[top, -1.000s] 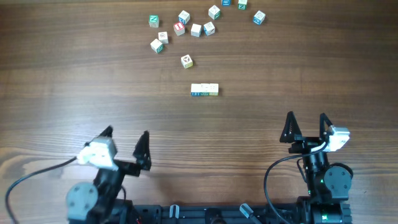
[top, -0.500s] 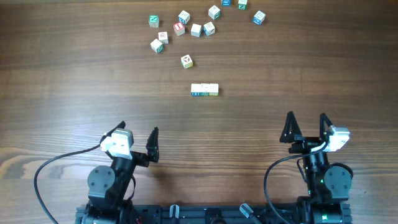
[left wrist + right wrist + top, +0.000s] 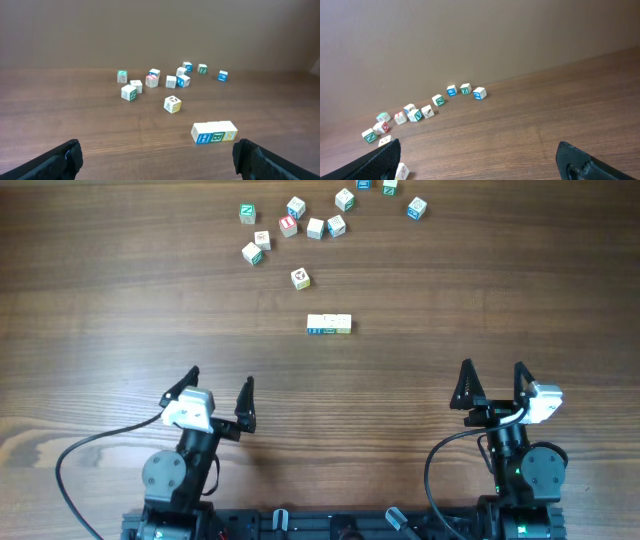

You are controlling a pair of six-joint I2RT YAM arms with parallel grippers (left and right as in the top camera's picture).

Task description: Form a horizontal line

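Since 1 s ago the left arm [image 3: 178,472] has swung from a tilted pose at far left to a straighter one, more toward centre; the cubes did not change place. Biggest thing is the table [image 3: 520,270], brown wood w/ long grain, filling the overhead view. At its near edge sit the left arm and the right arm [image 3: 525,470], each w/ a white camera block and a black cable.

On the left side, the left gripper [image 3: 220,378] is spread wide, nothing btw. the fingers, pointing up the table. Likewise the right gripper [image 3: 493,368] is spread wide and holds nothing, well apart from all cubes.

Approx. in the middle of the table lies the row of three cubes [image 3: 329,325], edge to edge, straight left-to-right; the left wrist view shows blue, green and yellowish marks on its near faces. Behind it and slightly left stands the single cube [image 3: 300,278], near but not touching. At the far edge the loose cubes [image 3: 316,227], about ten, are scattered in an arc, well apart from the row.
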